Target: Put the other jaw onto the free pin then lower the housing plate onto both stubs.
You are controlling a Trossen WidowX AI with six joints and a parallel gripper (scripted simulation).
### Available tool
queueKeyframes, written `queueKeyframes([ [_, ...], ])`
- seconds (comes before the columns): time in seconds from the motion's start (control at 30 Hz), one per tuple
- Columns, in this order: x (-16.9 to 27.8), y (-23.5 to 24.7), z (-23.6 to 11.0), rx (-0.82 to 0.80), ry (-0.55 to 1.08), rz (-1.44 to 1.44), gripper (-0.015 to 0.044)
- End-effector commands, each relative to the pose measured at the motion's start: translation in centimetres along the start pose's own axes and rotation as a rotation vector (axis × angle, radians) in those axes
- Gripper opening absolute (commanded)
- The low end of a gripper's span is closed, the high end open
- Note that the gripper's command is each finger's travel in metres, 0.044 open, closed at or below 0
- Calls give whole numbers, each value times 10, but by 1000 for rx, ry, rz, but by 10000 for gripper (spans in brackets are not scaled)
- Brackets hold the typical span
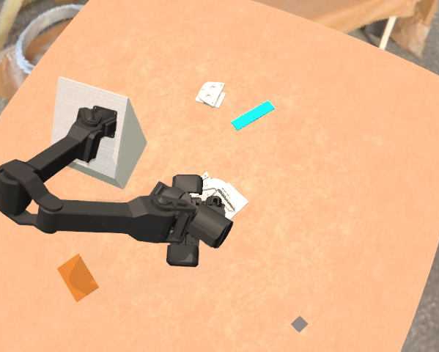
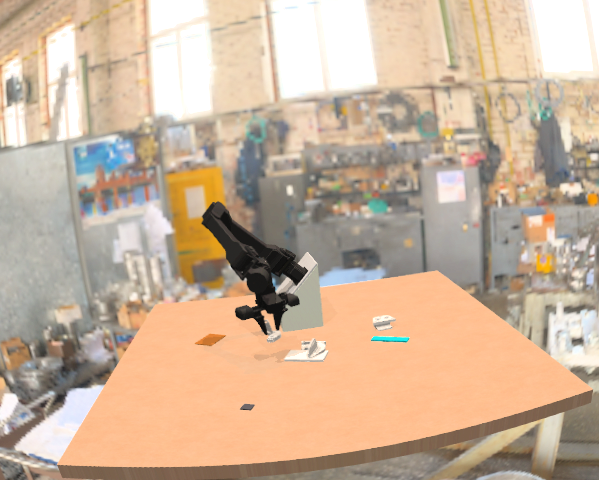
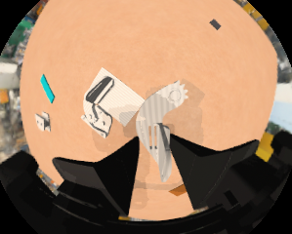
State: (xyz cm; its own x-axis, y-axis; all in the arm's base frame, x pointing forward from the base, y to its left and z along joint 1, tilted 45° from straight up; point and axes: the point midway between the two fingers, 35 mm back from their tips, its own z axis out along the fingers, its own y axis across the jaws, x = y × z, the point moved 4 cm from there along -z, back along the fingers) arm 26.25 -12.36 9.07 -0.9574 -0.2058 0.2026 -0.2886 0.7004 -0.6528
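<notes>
The top view looks steeply down on the peach-coloured flat counter (image 1: 344,170) (image 2: 366,392) (image 3: 136,29); the exterior view stands farther back, facing across it towards tall bright windows (image 2: 322,46). The wrist view looks closely past the black tapering claw (image 1: 208,204) (image 2: 272,330) (image 3: 154,141); all three share the thin cyan rectangular strip (image 1: 253,115) (image 2: 389,339) (image 3: 47,89).

Bright windows (image 2: 322,49) above grey cabinets (image 2: 452,222).
</notes>
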Motion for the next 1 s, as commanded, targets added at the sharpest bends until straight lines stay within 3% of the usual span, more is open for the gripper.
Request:
queueKeyframes([
  [0.0,-2,13,2,-6,5,-149,134],
  [0.97,-10,80,3,-21,-2,-1075,134],
])
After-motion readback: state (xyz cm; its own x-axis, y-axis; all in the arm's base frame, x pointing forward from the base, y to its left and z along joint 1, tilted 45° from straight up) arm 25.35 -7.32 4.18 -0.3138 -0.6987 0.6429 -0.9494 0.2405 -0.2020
